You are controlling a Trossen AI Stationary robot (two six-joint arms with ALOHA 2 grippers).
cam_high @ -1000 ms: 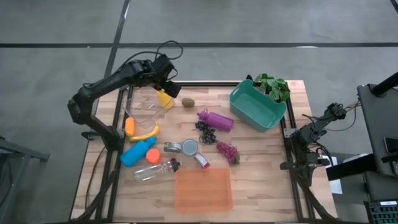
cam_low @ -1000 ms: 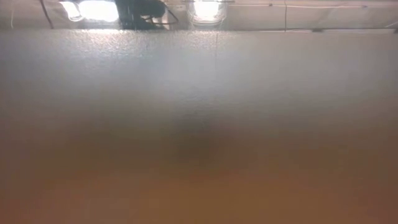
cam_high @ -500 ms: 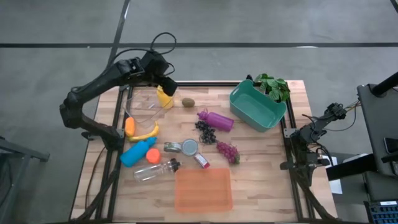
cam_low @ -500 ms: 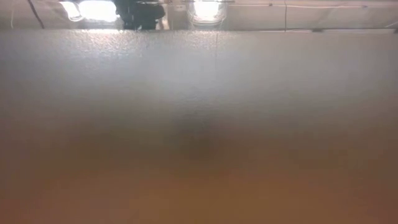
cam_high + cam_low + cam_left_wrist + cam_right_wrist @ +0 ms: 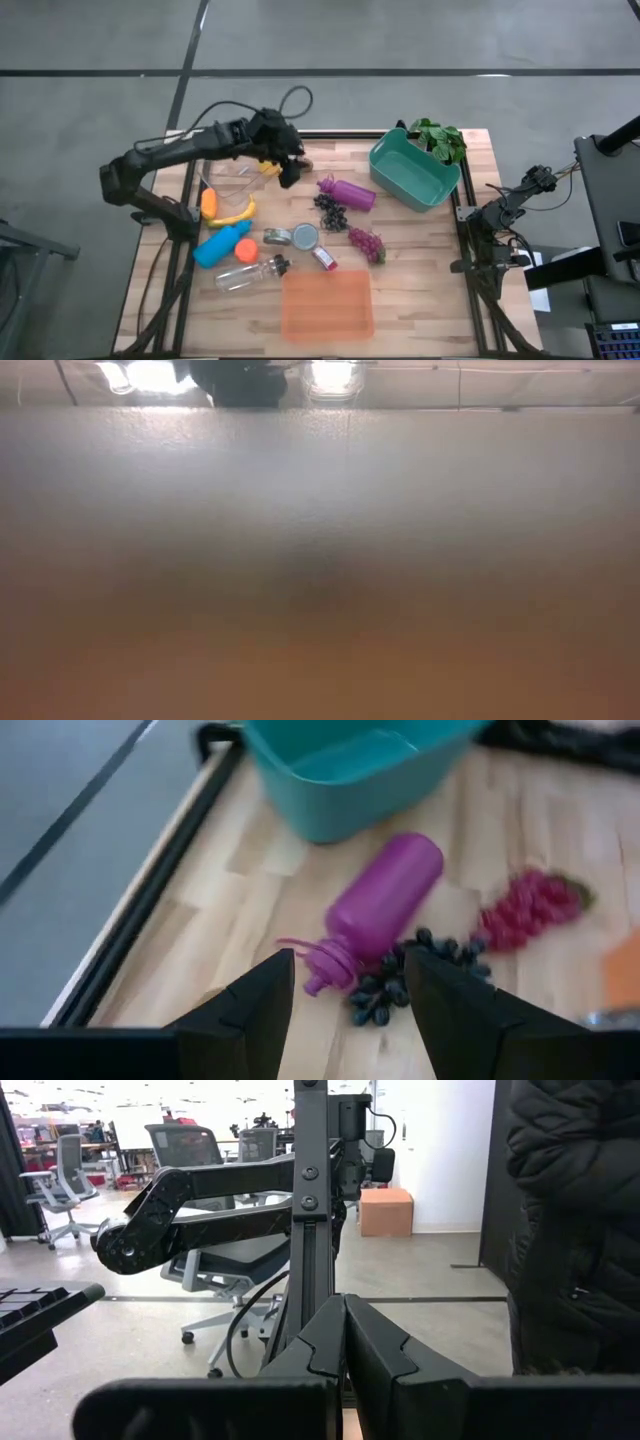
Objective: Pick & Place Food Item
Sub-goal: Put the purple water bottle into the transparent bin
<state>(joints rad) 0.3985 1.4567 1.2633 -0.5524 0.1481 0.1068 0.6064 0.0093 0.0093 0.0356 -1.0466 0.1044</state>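
Note:
My left gripper (image 5: 292, 174) hangs open over the far middle of the table, a little right of a yellow item (image 5: 268, 166). Nothing is between its fingers (image 5: 262, 1005). Beyond them lie a purple bottle (image 5: 385, 905), dark grapes (image 5: 385, 992), red grapes (image 5: 528, 908) and the teal bin (image 5: 345, 775). The high view also shows a banana (image 5: 233, 215) and an orange item (image 5: 208, 203) lying flat at the left. A kiwi seen earlier is partly hidden under the gripper. My right gripper (image 5: 345, 1348) waits shut beyond the table's right edge.
A clear container (image 5: 232, 170) stands at the far left. A blue bottle (image 5: 222, 245), a clear bottle (image 5: 250, 273), a can (image 5: 305, 236) and an orange tray (image 5: 326, 303) fill the near half. Greens (image 5: 440, 138) lie behind the bin. A person in a dark jacket (image 5: 570, 1230) stands beside the right arm.
My left gripper has swung from the far left corner beside the clear container toward the table's right and near side, rolling its wrist. It now hangs over the spot where the kiwi lay, partly covering it. Nothing on the table has moved.

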